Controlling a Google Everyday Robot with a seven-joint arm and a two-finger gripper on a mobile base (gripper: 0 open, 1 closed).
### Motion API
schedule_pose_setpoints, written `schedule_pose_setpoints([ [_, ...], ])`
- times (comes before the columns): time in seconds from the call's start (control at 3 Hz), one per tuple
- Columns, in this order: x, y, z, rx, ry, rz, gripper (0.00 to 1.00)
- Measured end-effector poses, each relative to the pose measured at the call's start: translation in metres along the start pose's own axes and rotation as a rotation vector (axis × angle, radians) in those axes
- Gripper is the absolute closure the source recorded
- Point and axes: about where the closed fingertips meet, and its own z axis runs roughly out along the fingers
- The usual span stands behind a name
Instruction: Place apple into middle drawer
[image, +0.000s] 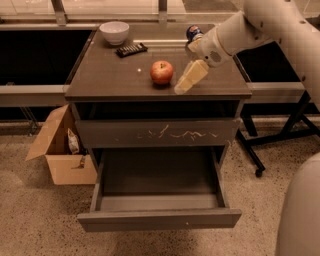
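Observation:
The red apple (161, 72) stands upright on the cabinet top (110, 75), near the middle. My gripper (187, 81), cream-coloured, hangs low over the top just right of the apple, a small gap away and not touching it. My white arm (250, 25) reaches in from the upper right. The middle drawer (159, 219), with a plain front, is pulled out wide below and holds nothing. Above it the scratched drawer front (157, 133) is shut.
A white bowl (114, 32), a dark snack packet (131, 49) and a blue soda can (194, 33) sit at the back of the top. An open cardboard box (60, 150) stands on the floor at the left. Black stand legs (265, 145) are at the right.

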Motion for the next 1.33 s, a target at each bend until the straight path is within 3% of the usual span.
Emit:
schedule_pose_setpoints([
  [0.67, -0.017, -0.012, 0.047, 0.021, -0.083, 0.057, 0.00],
  [1.33, -0.020, -0.016, 0.072, 0.007, -0.135, 0.095, 0.00],
])
